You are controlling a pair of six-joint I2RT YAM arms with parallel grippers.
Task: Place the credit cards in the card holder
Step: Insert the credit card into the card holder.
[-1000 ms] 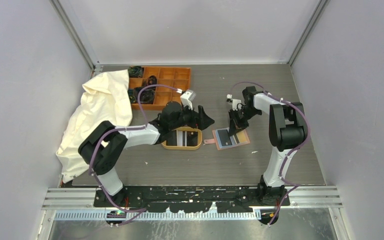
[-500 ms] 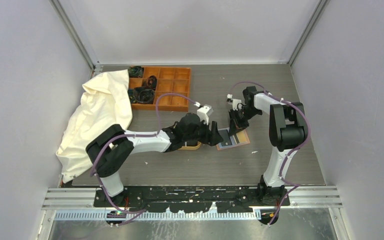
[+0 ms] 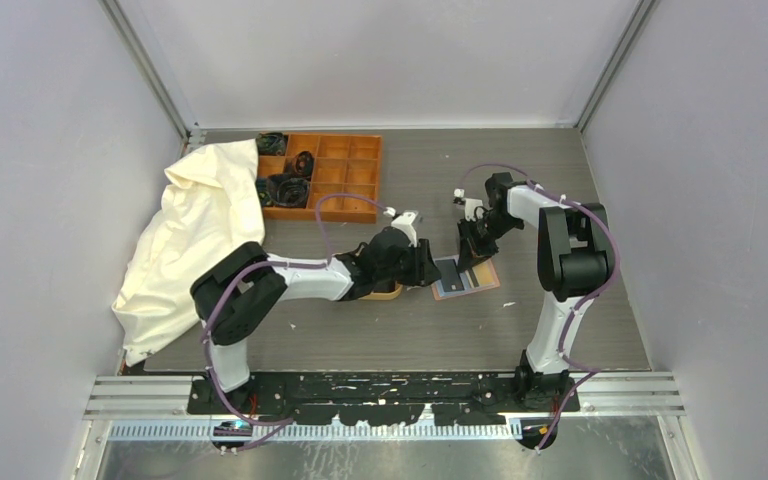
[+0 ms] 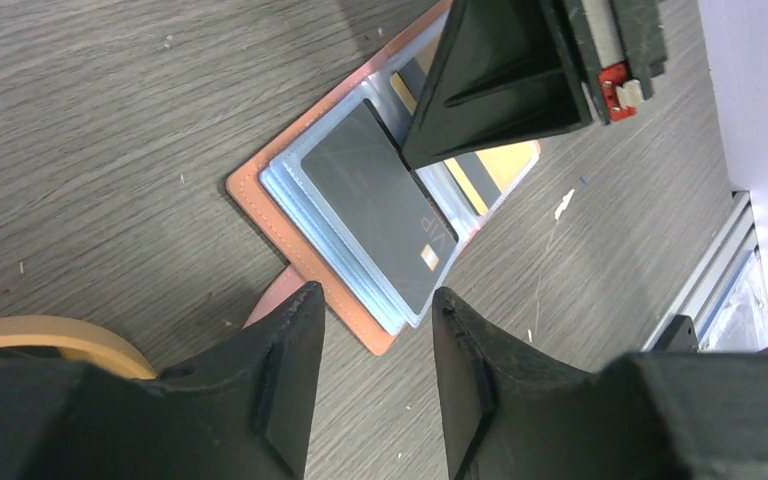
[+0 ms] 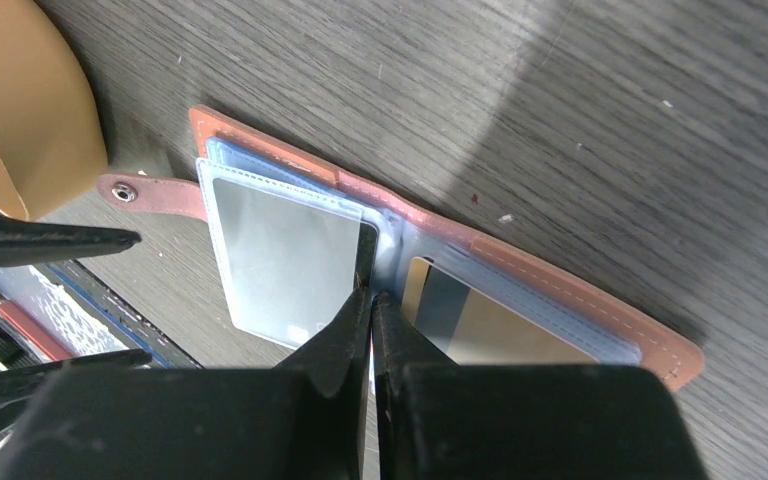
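The reddish-brown leather card holder (image 4: 260, 190) (image 5: 560, 290) (image 3: 465, 277) lay open and flat, its length running from just ahead of the left gripper (image 4: 378, 295), whose fingers stood spread and empty, to beneath the right gripper (image 5: 370, 295) (image 4: 500, 80). Its snap strap pointed back toward the left gripper. The right gripper's fingers were pinched together at the fold. A black rectangular credit card (image 4: 385, 215) sat in the near clear sleeve, its long axis along the fold. A dark-and-gold card (image 5: 480, 320) in the far sleeve was partly hidden. The oval wooden tray (image 4: 40, 335) was cut off.
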